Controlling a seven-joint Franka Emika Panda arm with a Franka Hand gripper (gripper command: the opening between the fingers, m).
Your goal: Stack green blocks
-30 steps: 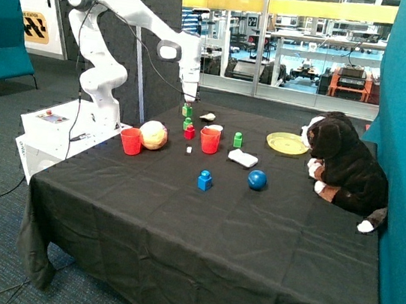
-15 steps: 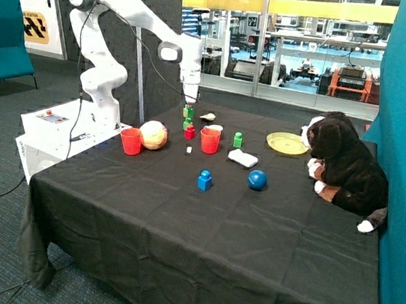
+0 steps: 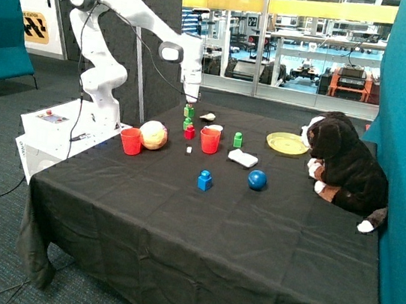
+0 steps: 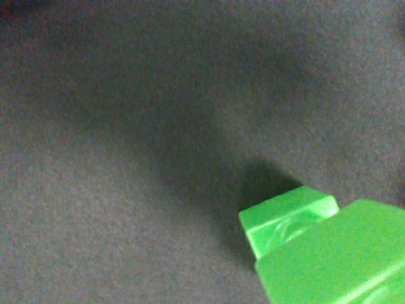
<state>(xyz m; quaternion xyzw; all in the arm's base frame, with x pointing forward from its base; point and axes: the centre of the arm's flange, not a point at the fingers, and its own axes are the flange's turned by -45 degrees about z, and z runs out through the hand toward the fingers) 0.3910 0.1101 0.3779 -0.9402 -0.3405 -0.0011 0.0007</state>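
Observation:
My gripper (image 3: pixel 189 103) hangs over the far side of the black table and is shut on a green block (image 3: pixel 188 110), held in the air. Just below it a second green block (image 3: pixel 187 123) stands on the cloth, right behind a small red block (image 3: pixel 190 132). The third green block (image 3: pixel 238 139) stands alone past the red cup (image 3: pixel 209 140). In the wrist view a green block (image 4: pixel 329 253) with its stud fills one corner over black cloth; the fingers do not show there.
A second red cup (image 3: pixel 130 141) and a pale ball (image 3: pixel 153 135) stand near the robot base. A blue block (image 3: pixel 204 180), a blue ball (image 3: pixel 257 179), a white flat thing (image 3: pixel 243 158), a yellow plate (image 3: pixel 287 143) and a plush dog (image 3: pixel 344 168) share the table.
The gripper with the green block has drifted very slightly toward the red cup; everything else is still.

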